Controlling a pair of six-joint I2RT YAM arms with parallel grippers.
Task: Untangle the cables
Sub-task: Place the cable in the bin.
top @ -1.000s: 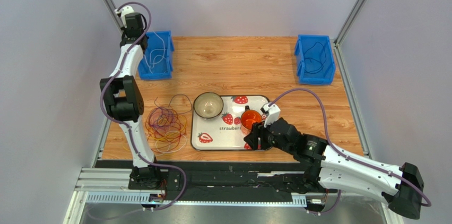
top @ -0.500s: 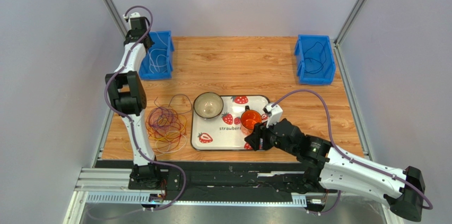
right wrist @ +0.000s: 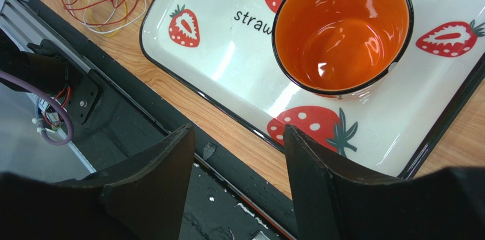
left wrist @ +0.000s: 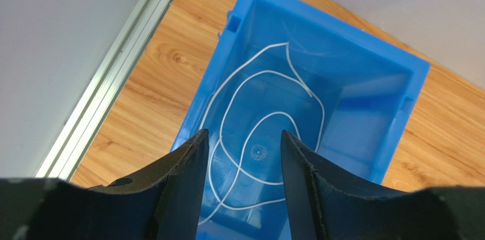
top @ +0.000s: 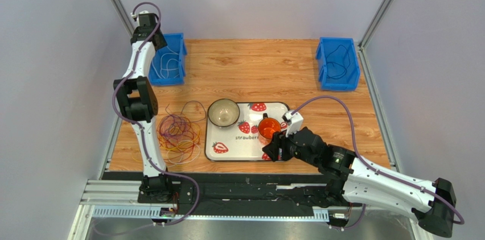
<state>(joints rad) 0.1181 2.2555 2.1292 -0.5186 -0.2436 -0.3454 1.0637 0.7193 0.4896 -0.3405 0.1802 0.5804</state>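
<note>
While the left hand (left wrist: 240, 137) hangs over the left bin (left wrist: 336, 21) at the far-left corner of the surface (top: 273, 69), its fingers are spread and hold nothing. One white cable (left wrist: 267, 48) lies coiled loosely on that bin's floor. The right hand (right wrist: 236, 137) is likewise parted and empty. It hovers at the near edge, over the near lip of the strawberry tray (top: 227, 143), just beside the orange cup (right wrist: 341, 29). A dark cable (top: 338, 61) sits in the right bin (top: 354, 66) at the far-right corner.

The remaining cables (top: 177, 133) lie in one heap toward the near-left corner, just left of the tray: yellow, orange, red and purple loops laid through one another.

These strands look very light, limp and a little springy, so pulling one will likely drag its neighbours along. Being so thin, a strand could also slip from a loose pinch. The best hold seems to be a loop that strays from the heap, such as the one reaching toward the far edge. It should be pinched firmly and drawn out slowly, perhaps while the other hand pins the pile.
</note>
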